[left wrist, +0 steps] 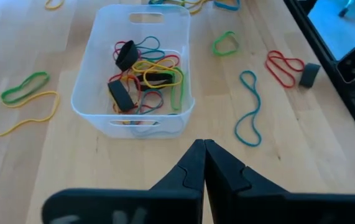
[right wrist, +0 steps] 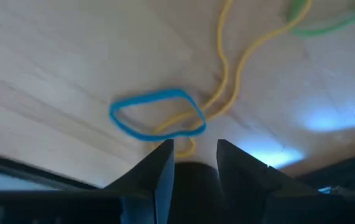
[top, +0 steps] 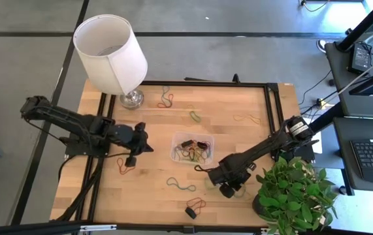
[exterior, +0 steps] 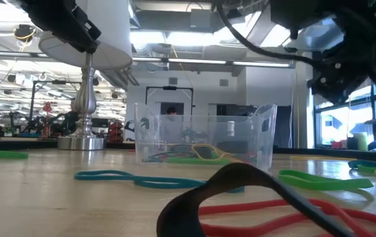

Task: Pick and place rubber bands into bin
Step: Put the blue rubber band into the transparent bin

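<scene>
high view: the right claw [top: 227, 190] hovers low over the bench [top: 153, 130], the clear bin [top: 193, 149] just beyond it holding a tangle of rubber bands [top: 194, 152]. the left claw [top: 132, 160] waits, shut, beside the bin.

low view: the bin's contents lie flat on its floor.

right wrist view: fingers parted, nothing held; a blue band [right wrist: 156, 121] and a yellow band [right wrist: 227, 81] lie crossed just ahead. best to drop straight down and pinch where they overlap.
</scene>
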Controlling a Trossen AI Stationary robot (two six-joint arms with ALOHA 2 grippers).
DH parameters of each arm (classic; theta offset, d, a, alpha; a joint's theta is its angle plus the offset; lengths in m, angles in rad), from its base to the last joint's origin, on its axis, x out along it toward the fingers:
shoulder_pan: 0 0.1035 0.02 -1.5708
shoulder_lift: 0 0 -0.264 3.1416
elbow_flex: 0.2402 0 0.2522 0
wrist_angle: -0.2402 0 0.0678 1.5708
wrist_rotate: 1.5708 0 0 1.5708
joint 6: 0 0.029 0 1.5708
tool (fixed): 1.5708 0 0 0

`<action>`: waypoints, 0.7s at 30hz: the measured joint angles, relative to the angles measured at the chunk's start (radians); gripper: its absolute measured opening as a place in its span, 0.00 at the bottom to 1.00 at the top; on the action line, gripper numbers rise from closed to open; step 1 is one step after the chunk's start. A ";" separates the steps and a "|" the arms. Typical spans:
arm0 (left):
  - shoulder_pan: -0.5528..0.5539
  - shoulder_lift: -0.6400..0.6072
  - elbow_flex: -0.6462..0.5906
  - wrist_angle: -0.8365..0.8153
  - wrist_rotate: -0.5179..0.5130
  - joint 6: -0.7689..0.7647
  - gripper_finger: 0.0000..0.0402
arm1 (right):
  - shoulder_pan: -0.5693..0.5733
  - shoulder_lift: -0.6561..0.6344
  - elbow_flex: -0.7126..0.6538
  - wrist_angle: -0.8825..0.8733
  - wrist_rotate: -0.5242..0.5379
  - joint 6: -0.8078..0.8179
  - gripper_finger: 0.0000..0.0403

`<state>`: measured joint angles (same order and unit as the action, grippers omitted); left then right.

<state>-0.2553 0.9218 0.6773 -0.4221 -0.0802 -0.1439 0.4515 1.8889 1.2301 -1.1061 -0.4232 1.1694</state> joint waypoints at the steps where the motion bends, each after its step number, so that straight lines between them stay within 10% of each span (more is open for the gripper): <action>1: -0.004 0.000 0.000 0.000 0.000 0.000 0.00 | 0.002 0.000 -0.011 0.017 0.000 0.000 0.32; 21: -0.013 0.000 0.000 0.000 -0.060 -0.030 0.01 | 0.013 -0.003 -0.151 0.248 0.011 0.002 0.32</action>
<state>-0.2687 0.9222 0.6773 -0.4217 -0.1404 -0.1734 0.4644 1.8862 1.0790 -0.8577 -0.4120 1.1717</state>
